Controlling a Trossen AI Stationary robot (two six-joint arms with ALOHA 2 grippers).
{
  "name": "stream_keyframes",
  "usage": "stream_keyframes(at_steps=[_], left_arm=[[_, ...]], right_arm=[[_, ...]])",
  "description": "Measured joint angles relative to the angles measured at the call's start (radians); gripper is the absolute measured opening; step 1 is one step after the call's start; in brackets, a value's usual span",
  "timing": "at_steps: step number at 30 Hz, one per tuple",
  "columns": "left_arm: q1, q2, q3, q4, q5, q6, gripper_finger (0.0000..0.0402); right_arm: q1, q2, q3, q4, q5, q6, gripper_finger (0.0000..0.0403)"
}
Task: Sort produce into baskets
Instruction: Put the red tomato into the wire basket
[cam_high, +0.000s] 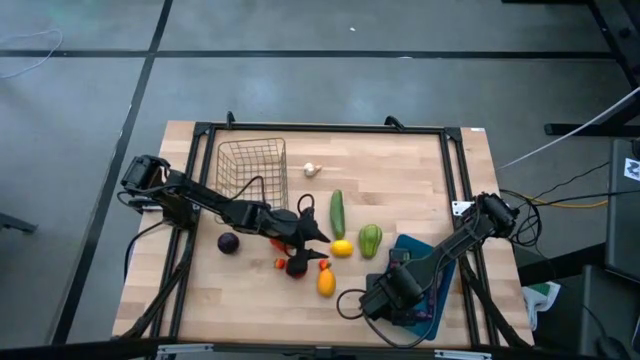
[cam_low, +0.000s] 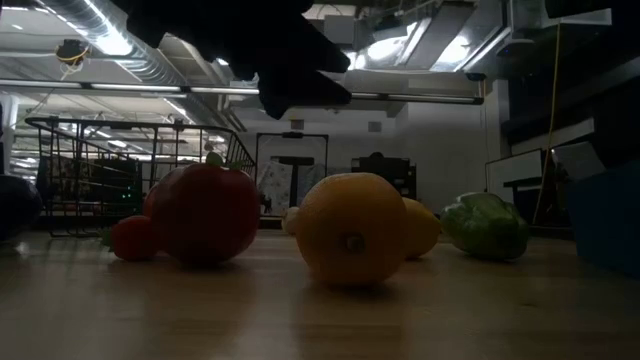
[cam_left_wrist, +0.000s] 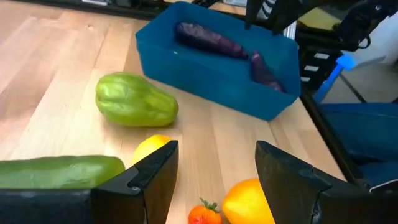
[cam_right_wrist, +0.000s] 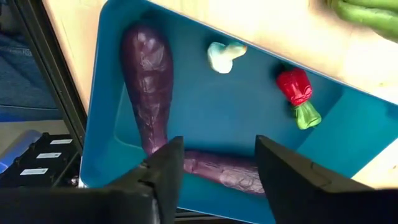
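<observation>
Eggplants (cam_right_wrist: 148, 87) lie at right angles in the teal tray (cam_right_wrist: 249, 106) below the open right hand (cam_right_wrist: 214, 163); left hand (cam_left_wrist: 214, 177), open, hovers over worktop (cam_left_wrist: 56, 74) produce.

Teal tray (cam_right_wrist: 348, 118) at the desk's right holds two purple eggplants (cam_right_wrist: 149, 81), garlic (cam_right_wrist: 224, 56), a red radish (cam_right_wrist: 297, 93); wire basket (cam_high: 252, 170) stands far left.
</observation>
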Motion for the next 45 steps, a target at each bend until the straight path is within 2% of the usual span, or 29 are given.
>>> stream_keyframes(at_steps=[6, 12, 13, 17, 20, 27, 35, 39, 45], left_arm=[[-0.004, 0.0, 0.0, -0.009, 0.004, 0.017, 0.021], [-0.002, 0.0, 0.0, -0.01, 0.004, 0.025, 0.0213], [-0.003, 0.0, 0.0, -0.01, -0.001, 0.02, 0.0219], [-0.003, 0.0, 0.0, 0.007, -0.124, -0.043, 0.0245], [-0.002, 0.0, 0.0, 0.012, -0.131, -0.094, 0.0253], [-0.003, 0.0, 0.0, 0.017, -0.136, -0.106, 0.0255], [-0.003, 0.0, 0.002, 0.011, -0.16, -0.046, 0.0255], [-0.015, 0.0, 0.077, -0.147, -0.126, 0.029, 0.0255], [-0.079, 0.0, 0.28, -0.648, -0.088, 0.109, 0.0255]], right_arm=[[0.0, 0.0, 0.0, 0.0, 0.0, 0.0, 0.0217], [0.0, 0.0, 0.0, 0.0, 0.0, 0.0, 0.0217], [0.0, 0.0, 0.0, 0.001, 0.0, 0.0, 0.0217], [0.0, 0.0, 0.0, 0.0, 0.0, 0.0, 0.0217], [0.0, 0.0, 0.0, 0.001, 0.0, 0.0, 0.0216], [0.0, 0.0, 0.0, 0.001, 0.0, 0.0, 0.0216], [0.0, 0.0, 0.0, 0.0, 0.0, 0.0, 0.0216], [0.0, 0.0, 0.0, -0.002, -0.002, 0.0, 0.0216], [0.0, 0.0, 0.0, -0.002, -0.003, 0.0, 0.0216]])
